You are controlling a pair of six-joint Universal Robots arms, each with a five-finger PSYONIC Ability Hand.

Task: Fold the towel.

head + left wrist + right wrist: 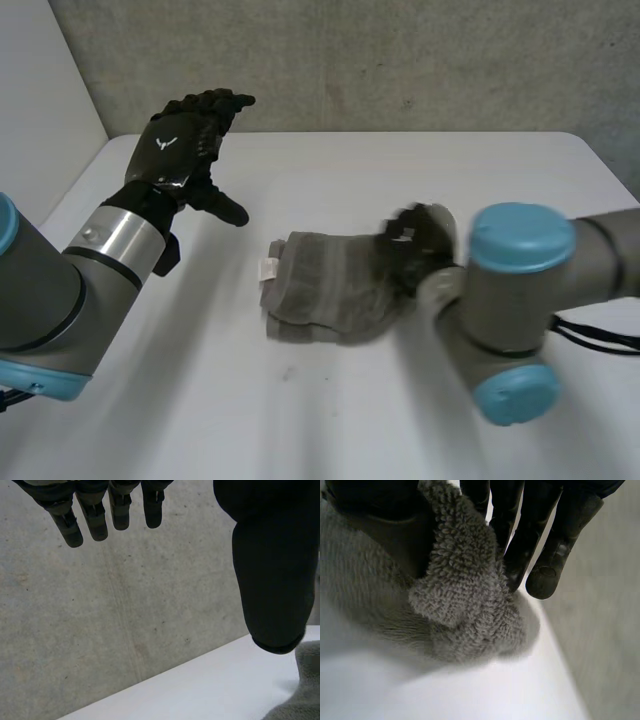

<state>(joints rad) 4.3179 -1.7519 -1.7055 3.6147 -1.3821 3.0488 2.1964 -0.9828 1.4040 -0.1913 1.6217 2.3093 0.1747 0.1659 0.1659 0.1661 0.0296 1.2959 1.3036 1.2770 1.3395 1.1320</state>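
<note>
Pinching the towel (335, 290) at its right end: right hand (418, 243), thumb and fingers (555, 540) clamped on a fold. Towel lies mid-tabletop (420, 165), long axis left-right. Left hand (185, 140) hovers toward the far-left corner, fingers apart, empty, well apart from it.

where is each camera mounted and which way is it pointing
Head view: between and behind the arms, looking down at the white table; shows both arms, left robot hand raised open, right robot hand on the grey terry towel.
Left wrist view: on the left wrist, facing the grey concrete wall along the palm; own fingers and thumb show.
Right wrist view: on the right wrist, facing down at the towel pinched in its own fingers.
Shared: towel and table, in all three.
</note>
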